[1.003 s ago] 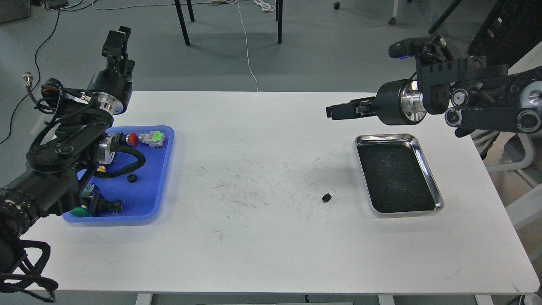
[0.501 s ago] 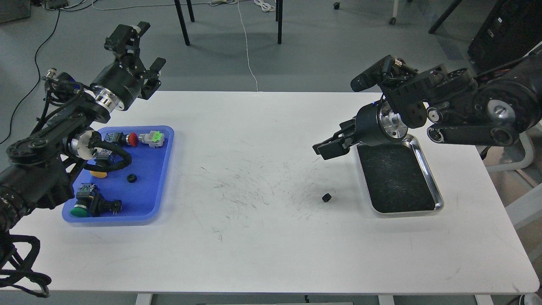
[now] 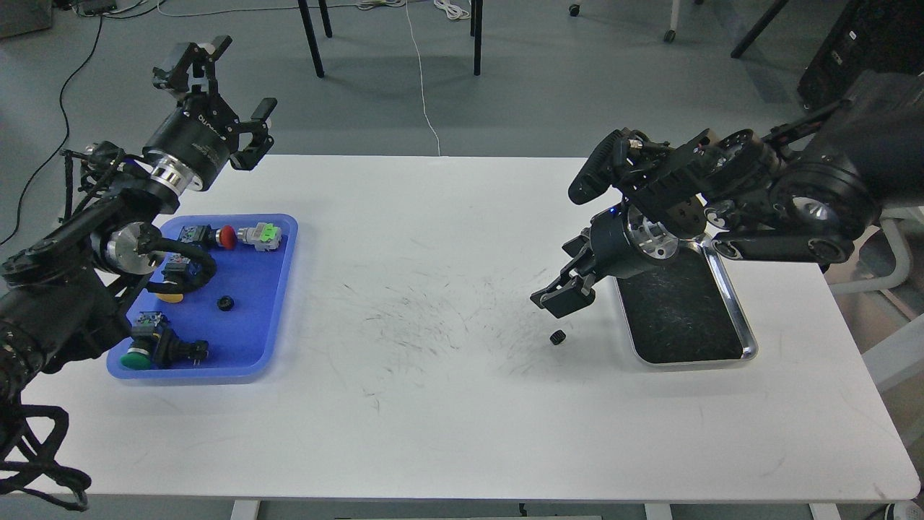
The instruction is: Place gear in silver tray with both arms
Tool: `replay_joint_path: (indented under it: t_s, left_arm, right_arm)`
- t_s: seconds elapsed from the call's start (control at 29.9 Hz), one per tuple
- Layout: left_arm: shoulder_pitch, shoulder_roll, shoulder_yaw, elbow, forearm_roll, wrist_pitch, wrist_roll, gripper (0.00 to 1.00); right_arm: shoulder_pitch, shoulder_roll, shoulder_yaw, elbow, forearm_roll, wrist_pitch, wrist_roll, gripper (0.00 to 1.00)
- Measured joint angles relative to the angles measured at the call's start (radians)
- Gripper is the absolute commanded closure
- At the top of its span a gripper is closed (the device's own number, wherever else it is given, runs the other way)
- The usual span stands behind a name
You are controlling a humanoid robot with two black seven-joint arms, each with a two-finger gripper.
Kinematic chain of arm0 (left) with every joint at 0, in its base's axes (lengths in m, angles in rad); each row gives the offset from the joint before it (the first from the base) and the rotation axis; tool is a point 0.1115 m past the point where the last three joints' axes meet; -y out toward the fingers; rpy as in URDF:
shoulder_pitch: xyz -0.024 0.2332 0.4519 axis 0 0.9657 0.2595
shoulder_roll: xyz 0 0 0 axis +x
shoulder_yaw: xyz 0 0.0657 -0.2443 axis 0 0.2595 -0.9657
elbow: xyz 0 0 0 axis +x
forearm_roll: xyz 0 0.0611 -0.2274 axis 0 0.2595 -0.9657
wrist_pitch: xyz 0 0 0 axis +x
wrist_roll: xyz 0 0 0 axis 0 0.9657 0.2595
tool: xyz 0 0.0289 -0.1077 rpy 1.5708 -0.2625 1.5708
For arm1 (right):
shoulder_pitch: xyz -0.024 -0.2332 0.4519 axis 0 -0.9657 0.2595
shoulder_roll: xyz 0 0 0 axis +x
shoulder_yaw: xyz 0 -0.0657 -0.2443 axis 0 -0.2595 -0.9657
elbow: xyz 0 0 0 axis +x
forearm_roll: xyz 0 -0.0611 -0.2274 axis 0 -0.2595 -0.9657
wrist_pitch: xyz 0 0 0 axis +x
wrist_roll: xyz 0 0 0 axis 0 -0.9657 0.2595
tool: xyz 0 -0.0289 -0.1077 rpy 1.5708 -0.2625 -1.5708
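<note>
Just below the right hand (image 3: 561, 297) lies the gear (image 3: 556, 337), a small black toothed piece resting on the white surface (image 3: 447, 404). Hand tilts downward toward it, not touching; its fingers read as one dark block from this angle, so cannot tell whether they are spread or pressed together. Nothing seen held in it.

Directly behind the hand, toward the robot's right: the silver tray (image 3: 730, 297), its back-left corner hidden by the wrist. Shiny rim, dark scuffed floor, no gear on the part that shows. Gear sits just beside the tray's left rim, apart from it.

Between the two hands the surface carries a patch of dark scuff marks.

Well off to the far side, left hand (image 3: 227, 97) is raised above the back-left edge of the surface, fingers spread wide, holding nothing. Below and beside its arm, a blue tray (image 3: 278, 318) on the surface. In it: a red push button (image 3: 226, 236), a part with a green cap (image 3: 264, 236), a green-topped switch (image 3: 137, 356), a yellow piece (image 3: 170, 296) partly hidden by the arm, and a small black ring (image 3: 226, 303) lying on its own on the tray floor.
</note>
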Motion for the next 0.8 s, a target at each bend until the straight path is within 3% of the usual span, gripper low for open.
replay_joint_path:
  t_s: [0.2,0.3,0.4,0.8]
  left_arm:
    - [0.002,-0.023,0.0,0.021,-0.003,0.0,0.001,0.01]
    - [0.003,-0.029,0.0,0.033,-0.004,0.0,0.001,0.01]
    - [0.003,-0.031,0.0,0.037,-0.004,0.0,0.001,0.01]
    - [0.002,-0.035,-0.011,0.045,-0.012,0.0,-0.004,0.01]
  right_arm:
    - [-0.019,0.047,-0.041,-0.016,-0.001,0.0,0.039,0.07]
    - [-0.037,0.054,-0.065,-0.019,-0.008,0.0,0.055,0.15]
    - [-0.069,0.06,-0.077,-0.043,-0.03,0.0,0.058,0.23]
    - [-0.201,0.12,-0.109,-0.197,-0.051,0.001,0.058,0.28]
